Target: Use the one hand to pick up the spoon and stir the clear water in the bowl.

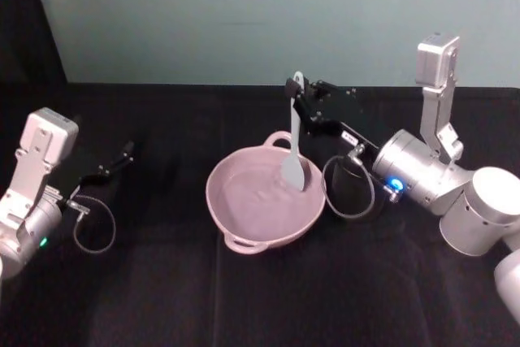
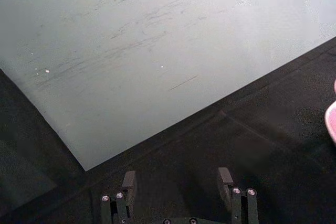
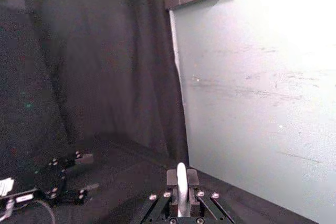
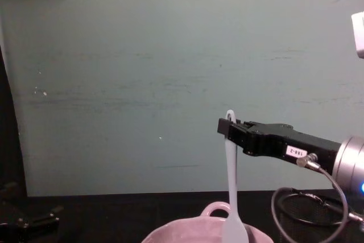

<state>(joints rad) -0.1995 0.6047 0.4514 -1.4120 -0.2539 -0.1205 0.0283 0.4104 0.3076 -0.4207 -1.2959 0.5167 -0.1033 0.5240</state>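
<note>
My right gripper (image 1: 297,101) is shut on the upper handle of the white spoon (image 1: 293,152), just below the hole at its end. The spoon hangs almost upright, and its flat head dips inside the pink bowl (image 1: 213,205) on the right side. Faint glints mark the clear water (image 1: 252,197) in the bowl. From the chest the gripper (image 4: 230,129) reaches in from the right, holding the spoon (image 4: 231,186) over the bowl's rim (image 4: 170,234). In the right wrist view the handle (image 3: 181,182) sits pinched between the fingers. My left gripper (image 1: 122,158) rests open at the far left.
A black wire-mesh cup (image 1: 349,186) stands right of the bowl, beside my right wrist and its looping cable. Black cloth covers the table, with a pale wall behind. The left wrist view shows the open left gripper (image 2: 177,182) and a sliver of the bowl (image 2: 332,121).
</note>
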